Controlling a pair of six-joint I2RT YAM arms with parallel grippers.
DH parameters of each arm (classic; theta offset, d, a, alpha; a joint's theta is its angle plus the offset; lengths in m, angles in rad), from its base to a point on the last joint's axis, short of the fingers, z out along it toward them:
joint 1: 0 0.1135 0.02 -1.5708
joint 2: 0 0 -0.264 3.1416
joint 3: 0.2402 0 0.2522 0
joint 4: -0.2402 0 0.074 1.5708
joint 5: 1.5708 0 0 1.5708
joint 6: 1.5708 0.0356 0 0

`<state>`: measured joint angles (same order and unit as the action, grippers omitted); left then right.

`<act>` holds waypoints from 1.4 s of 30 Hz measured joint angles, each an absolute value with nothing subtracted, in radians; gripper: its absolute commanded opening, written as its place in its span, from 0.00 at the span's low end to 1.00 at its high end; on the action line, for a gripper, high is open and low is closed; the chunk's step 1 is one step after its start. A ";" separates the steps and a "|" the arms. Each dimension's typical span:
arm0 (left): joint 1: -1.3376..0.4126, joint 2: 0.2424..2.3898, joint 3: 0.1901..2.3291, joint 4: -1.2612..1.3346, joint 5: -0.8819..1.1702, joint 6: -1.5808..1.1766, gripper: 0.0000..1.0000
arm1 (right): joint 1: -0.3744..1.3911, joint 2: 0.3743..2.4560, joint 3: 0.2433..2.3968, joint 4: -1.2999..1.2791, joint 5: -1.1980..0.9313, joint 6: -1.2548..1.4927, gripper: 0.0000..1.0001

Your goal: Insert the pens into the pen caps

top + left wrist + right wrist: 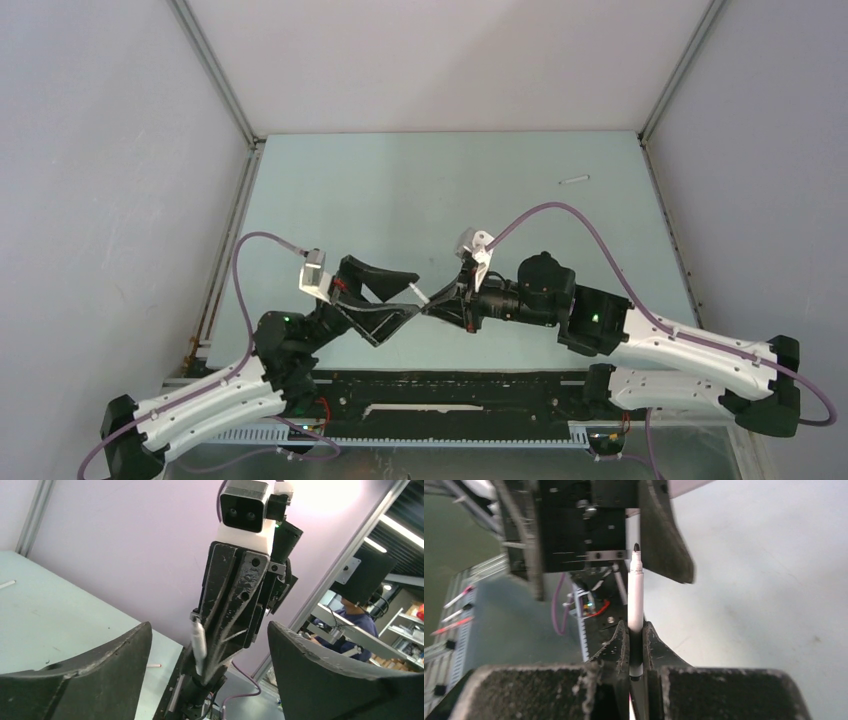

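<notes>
My right gripper (636, 630) is shut on a white pen (636, 595), gripping its rear end. The bare black nib points away from it toward the left gripper. In the top view the right gripper (437, 303) holds this pen (420, 294) level above the table, its tip between the left fingers. My left gripper (410, 293) is open and empty, with its fingers (125, 655) wide apart on either side of the pen (200, 647). A second white pen (573, 180) lies on the table at the far right. I see no loose black cap in any view.
A short white pen (153, 665) lies on the table near its edge in the left wrist view, and another (7, 584) lies far left. Several pens (454, 611) lie on a grey surface beyond the table edge. Grey walls enclose the table on three sides.
</notes>
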<state>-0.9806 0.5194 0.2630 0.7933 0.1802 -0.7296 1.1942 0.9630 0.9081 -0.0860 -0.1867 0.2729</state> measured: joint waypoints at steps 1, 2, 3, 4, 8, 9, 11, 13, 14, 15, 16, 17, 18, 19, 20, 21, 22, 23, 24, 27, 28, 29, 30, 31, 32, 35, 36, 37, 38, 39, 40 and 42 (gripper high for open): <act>-0.981 0.513 0.263 0.778 0.171 -0.725 0.98 | 1.194 0.960 0.908 -0.097 -0.156 0.274 0.00; -0.981 0.505 0.263 0.759 0.159 -0.723 0.99 | 1.195 0.953 0.907 -0.112 -0.109 0.275 0.00; -0.981 0.501 0.263 0.744 0.150 -0.715 0.99 | 1.194 0.945 0.904 -0.118 -0.073 0.278 0.00; -0.981 0.500 0.263 0.722 0.135 -0.709 0.99 | 1.193 0.925 0.892 -0.120 -0.015 0.281 0.00; -0.981 0.529 0.263 0.655 0.105 -0.687 0.97 | 1.168 0.822 0.833 -0.144 0.131 0.308 0.00; -0.981 0.545 0.263 0.645 0.102 -0.680 0.96 | 1.147 0.785 0.815 -0.157 0.156 0.321 0.00; -0.981 0.593 0.264 0.629 0.099 -0.670 0.95 | 1.086 0.719 0.791 -0.183 0.186 0.342 0.00; -0.981 0.648 0.266 0.614 0.099 -0.658 0.92 | 1.010 0.661 0.779 -0.217 0.192 0.367 0.00; -0.981 0.680 0.274 0.600 0.100 -0.651 0.91 | 0.979 0.642 0.778 -0.229 0.190 0.374 0.00; -0.981 0.718 0.292 0.581 0.100 -0.643 0.90 | 0.941 0.620 0.778 -0.248 0.187 0.386 0.00; -0.982 0.763 0.324 0.559 0.101 -0.628 0.90 | 0.908 0.603 0.777 -0.266 0.182 0.394 0.00; -0.984 0.811 0.360 0.533 0.102 -0.615 0.89 | 0.873 0.583 0.777 -0.287 0.177 0.405 0.00; -0.987 0.855 0.396 0.510 0.103 -0.598 0.89 | 0.841 0.562 0.777 -0.308 0.170 0.415 0.00; -0.992 0.905 0.444 0.480 0.101 -0.575 0.88 | 0.815 0.545 0.777 -0.327 0.164 0.424 0.00; -0.999 0.950 0.492 0.447 0.097 -0.554 0.88 | 0.797 0.533 0.777 -0.342 0.161 0.432 0.00; -1.006 0.990 0.535 0.422 0.094 -0.533 0.87 | 0.776 0.522 0.777 -0.363 0.158 0.439 0.00; -1.017 1.038 0.590 0.385 0.087 -0.506 0.86 | 0.756 0.512 0.777 -0.387 0.158 0.447 0.00; -1.028 1.087 0.645 0.352 0.080 -0.480 0.86 | 0.741 0.506 0.777 -0.410 0.159 0.455 0.00; -1.038 1.136 0.699 0.321 0.077 -0.455 0.85 | 0.731 0.503 0.778 -0.428 0.161 0.459 0.00; -1.073 1.286 0.860 0.222 0.062 -0.384 0.85 | 0.704 0.504 0.797 -0.511 0.175 0.469 0.00; -1.086 1.336 0.912 0.189 0.055 -0.364 0.84 | 0.698 0.506 0.811 -0.540 0.184 0.472 0.00; -1.095 1.374 0.947 0.166 0.050 -0.351 0.84 | 0.693 0.509 0.829 -0.569 0.194 0.476 0.00; -1.110 1.426 0.999 0.133 0.043 -0.332 0.83 | 0.690 0.511 0.848 -0.592 0.207 0.480 0.00; -1.126 1.476 1.043 0.109 0.031 -0.316 0.83 | 0.688 0.513 0.870 -0.617 0.221 0.484 0.00; -1.138 1.515 1.076 0.091 0.024 -0.305 0.83 | 0.686 0.515 0.896 -0.645 0.241 0.488 0.00; -1.169 1.633 1.164 0.040 0.001 -0.282 0.82 | 0.682 0.519 0.987 -0.710 0.314 0.495 0.00; -1.177 1.669 1.188 0.030 -0.002 -0.279 0.81 | 0.681 0.518 1.015 -0.729 0.341 0.497 0.00; -1.183 1.704 1.210 0.022 -0.006 -0.279 0.81 | 0.680 0.515 1.043 -0.745 0.371 0.497 0.00; -1.187 1.742 1.234 0.013 -0.007 -0.278 0.80 | 0.678 0.510 1.066 -0.754 0.403 0.498 0.00; -1.190 1.774 1.255 0.008 -0.009 -0.278 0.79 | 0.678 0.502 1.081 -0.759 0.426 0.497 0.00; -1.192 1.807 1.281 -0.004 -0.012 -0.278 0.78 | 0.678 0.490 1.097 -0.767 0.455 0.497 0.00; -1.197 1.882 1.350 -0.024 -0.022 -0.278 0.76 | 0.678 0.461 1.120 -0.781 0.506 0.496 0.00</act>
